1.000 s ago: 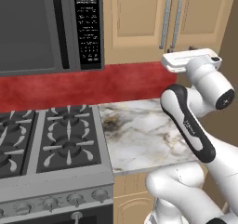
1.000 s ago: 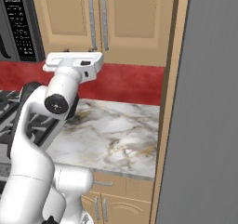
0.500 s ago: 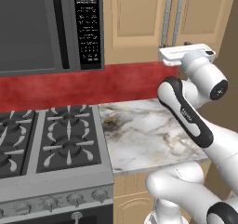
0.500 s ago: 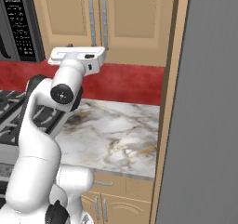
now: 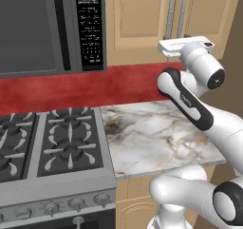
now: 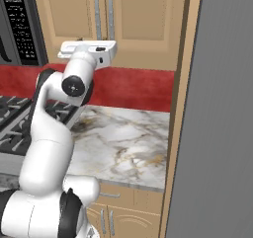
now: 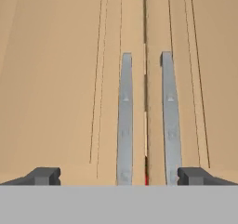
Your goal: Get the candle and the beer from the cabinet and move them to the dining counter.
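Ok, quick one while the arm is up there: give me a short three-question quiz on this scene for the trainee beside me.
1. True or false: the cabinet doors are shut.
2. What sits between the gripper fingertips in the hand view? A) a bottle B) two silver bar handles C) a stove knob
3. Fill in: the gripper is ____ and holds nothing.

Key: 1 true; 2 B; 3 open.

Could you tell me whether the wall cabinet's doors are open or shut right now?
Shut: the cabinet doors sit flush, their handles side by side.
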Motion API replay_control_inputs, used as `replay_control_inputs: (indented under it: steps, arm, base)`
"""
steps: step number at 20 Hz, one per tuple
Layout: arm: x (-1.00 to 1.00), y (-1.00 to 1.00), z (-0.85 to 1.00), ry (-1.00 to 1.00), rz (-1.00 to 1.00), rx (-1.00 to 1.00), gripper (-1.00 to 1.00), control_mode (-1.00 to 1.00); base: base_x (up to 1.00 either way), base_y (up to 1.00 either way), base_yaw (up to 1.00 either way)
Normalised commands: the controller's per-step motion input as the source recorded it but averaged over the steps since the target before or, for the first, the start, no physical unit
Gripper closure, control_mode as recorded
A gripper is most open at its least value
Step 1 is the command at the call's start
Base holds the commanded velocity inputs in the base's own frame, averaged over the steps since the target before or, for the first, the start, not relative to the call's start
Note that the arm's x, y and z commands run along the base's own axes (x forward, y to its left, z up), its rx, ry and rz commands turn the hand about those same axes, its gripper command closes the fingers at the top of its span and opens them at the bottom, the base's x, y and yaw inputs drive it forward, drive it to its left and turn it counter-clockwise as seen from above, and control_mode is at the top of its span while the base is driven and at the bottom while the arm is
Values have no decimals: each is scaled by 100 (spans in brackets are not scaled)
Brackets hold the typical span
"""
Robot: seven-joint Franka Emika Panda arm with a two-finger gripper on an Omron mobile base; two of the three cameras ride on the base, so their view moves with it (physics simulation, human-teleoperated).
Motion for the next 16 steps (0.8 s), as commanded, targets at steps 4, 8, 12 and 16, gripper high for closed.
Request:
replay_control_inputs:
  steps: [4, 8, 12, 16]
  arm:
    - [38, -7, 7, 0, 0, 0, -100, -100]
    - [39, -2, 1, 0, 0, 0, -100, -100]
    - [36, 0, 0, 0, 0, 0, -100, -100]
    - [33, 0, 0, 0, 0, 0, -100, -100]
  base:
    - [0, 0, 0]
    - [0, 0, 0]
    - [0, 0, 0]
    - [0, 0, 0]
